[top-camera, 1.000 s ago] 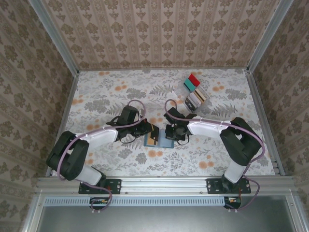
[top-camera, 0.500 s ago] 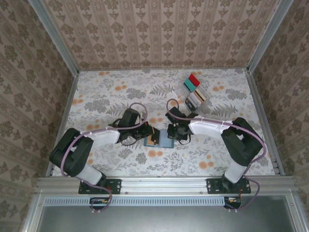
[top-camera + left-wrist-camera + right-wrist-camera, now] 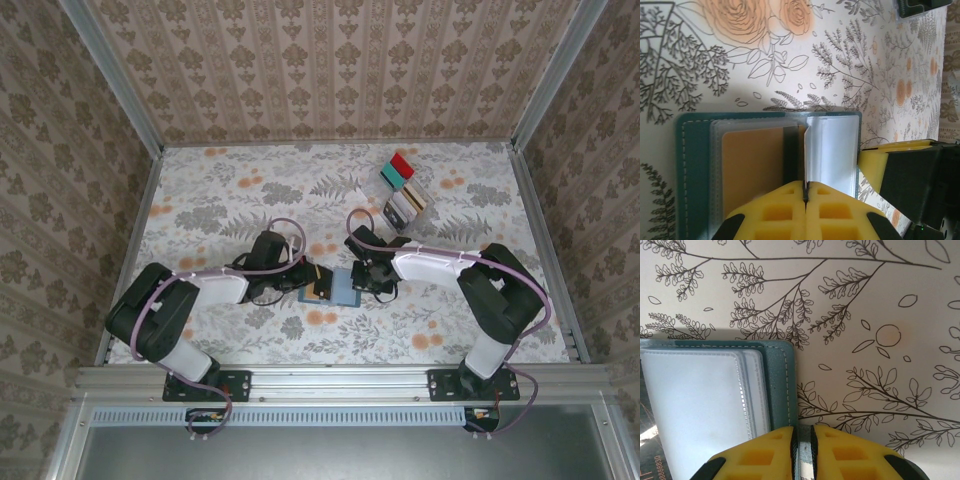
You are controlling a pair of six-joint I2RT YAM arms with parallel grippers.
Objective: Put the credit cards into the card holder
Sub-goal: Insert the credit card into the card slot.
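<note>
The card holder (image 3: pixel 345 292) lies open on the floral table, teal border (image 3: pixel 692 165) round pale clear sleeves (image 3: pixel 695 395). A tan-brown credit card (image 3: pixel 752 170) sits in its left panel. My left gripper (image 3: pixel 806 192) is shut on a thin dark card (image 3: pixel 792 155) held on edge over the holder's fold. That card's printed numbers show in the right wrist view (image 3: pixel 650 455). My right gripper (image 3: pixel 803 440) is part open at the holder's right cover edge (image 3: pixel 777 385). Seen from above, the left gripper (image 3: pixel 312 280) and right gripper (image 3: pixel 358 283) flank the holder.
A clear tray (image 3: pixel 412 190) at the back right holds red and teal pieces (image 3: pixel 397 172) and several more cards (image 3: pixel 406 207). Metal rails and patterned walls bound the table. Open floral surface lies to the left and in front of the holder.
My left gripper has come down a little with the dark card, over the holder's fold. The right gripper has barely shifted.
</note>
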